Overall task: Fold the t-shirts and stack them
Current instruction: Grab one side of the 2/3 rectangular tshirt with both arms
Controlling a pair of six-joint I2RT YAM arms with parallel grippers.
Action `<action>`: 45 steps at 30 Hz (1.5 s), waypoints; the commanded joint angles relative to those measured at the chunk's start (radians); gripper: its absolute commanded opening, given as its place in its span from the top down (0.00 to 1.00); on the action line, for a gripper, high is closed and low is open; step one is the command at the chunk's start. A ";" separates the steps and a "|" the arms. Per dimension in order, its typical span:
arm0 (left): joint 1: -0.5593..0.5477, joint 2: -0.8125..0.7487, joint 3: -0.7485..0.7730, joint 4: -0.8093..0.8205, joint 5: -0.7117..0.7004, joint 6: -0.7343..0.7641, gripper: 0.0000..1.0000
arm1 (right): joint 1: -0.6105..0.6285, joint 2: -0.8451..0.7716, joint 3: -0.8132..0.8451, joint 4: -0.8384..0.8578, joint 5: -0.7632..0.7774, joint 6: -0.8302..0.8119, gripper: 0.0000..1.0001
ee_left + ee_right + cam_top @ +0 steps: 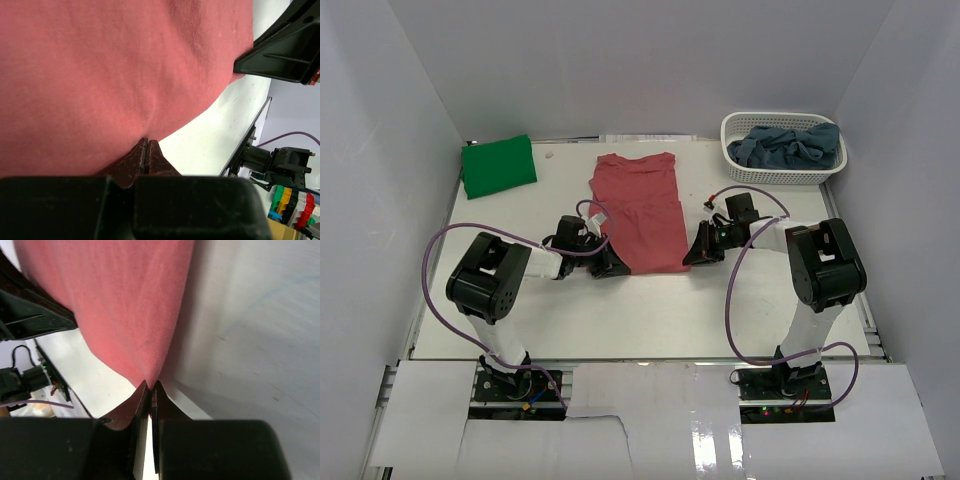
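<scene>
A: Whereabouts of the salmon-red plain cloth short-sleeved t-shirt (642, 210)?

B: Spread flat across the middle of the white worktop (650, 310), long and narrow in outline, neck toward the far wall, hem toward the two arm bases.

A: And the left jaws?

B: Closed tight on the near left corner of that hem. From the left wrist view, red cloth pinched right at the tips and swelling away from them to fill most of the picture.

A: Same for the right jaws?

B: Yes, shut on the near right corner of the hem. Cloth drawn into a peak at the tips there, raised a little off the worktop, with shadow beside it.

A: Both arms low, then?

B: Low and reaching inward from either side, one at each near corner, with only the shirt's width between them.

A: Rest of the laundry?

B: Far left corner: a bright green cloth t-shirt (498, 166), folded into a flat rectangle, well apart from the red one. Far right corner: dusty grey-blue cloth t-shirts (790, 145), crumpled in a heap inside a white plastic lattice basket (775, 176).
</scene>
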 commanded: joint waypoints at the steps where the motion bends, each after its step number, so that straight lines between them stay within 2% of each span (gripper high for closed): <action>1: -0.006 -0.057 0.002 -0.017 -0.011 0.023 1.00 | -0.027 -0.006 0.045 -0.155 0.090 -0.092 0.92; 14: -0.005 -0.096 0.028 -0.059 0.032 -0.010 1.00 | -0.044 0.046 0.073 -0.195 0.081 -0.123 0.92; 15: -0.005 -0.111 0.044 -0.087 0.037 -0.023 0.96 | -0.044 0.044 0.076 -0.195 0.077 -0.123 0.92; 16: -0.005 -0.160 0.085 -0.178 0.031 -0.021 0.79 | -0.044 0.044 0.079 -0.195 0.076 -0.122 0.92; 19: -0.002 -0.314 0.181 -0.430 -0.122 0.025 0.53 | -0.044 0.041 0.084 -0.195 0.070 -0.122 0.92; 20: 0.001 -0.352 0.206 -0.492 -0.225 0.037 0.40 | -0.044 0.041 0.084 -0.195 0.068 -0.122 0.91; 21: 0.006 -0.387 0.229 -0.594 -0.270 0.046 0.33 | -0.044 0.041 0.085 -0.197 0.067 -0.122 0.91; 23: 0.035 -0.468 0.268 -0.667 -0.325 0.060 0.21 | -0.042 0.041 0.087 -0.197 0.065 -0.123 0.91; 24: 0.049 -0.487 0.272 -0.728 -0.348 0.062 0.19 | -0.044 0.043 0.087 -0.197 0.062 -0.125 0.91; 28: 0.113 -0.525 0.252 -0.831 -0.348 0.078 0.15 | -0.044 0.046 0.091 -0.195 0.054 -0.126 0.91; 32: 0.115 -0.539 0.188 -0.871 -0.394 0.065 0.11 | -0.044 0.044 0.091 -0.192 0.051 -0.126 0.91; 41: 0.122 -0.502 0.021 -0.770 -0.287 -0.061 0.12 | -0.044 0.040 0.095 -0.194 0.047 -0.125 0.90; 45: 0.124 -0.481 -0.039 -0.672 -0.246 -0.110 0.12 | -0.044 0.038 0.090 -0.191 0.042 -0.123 0.90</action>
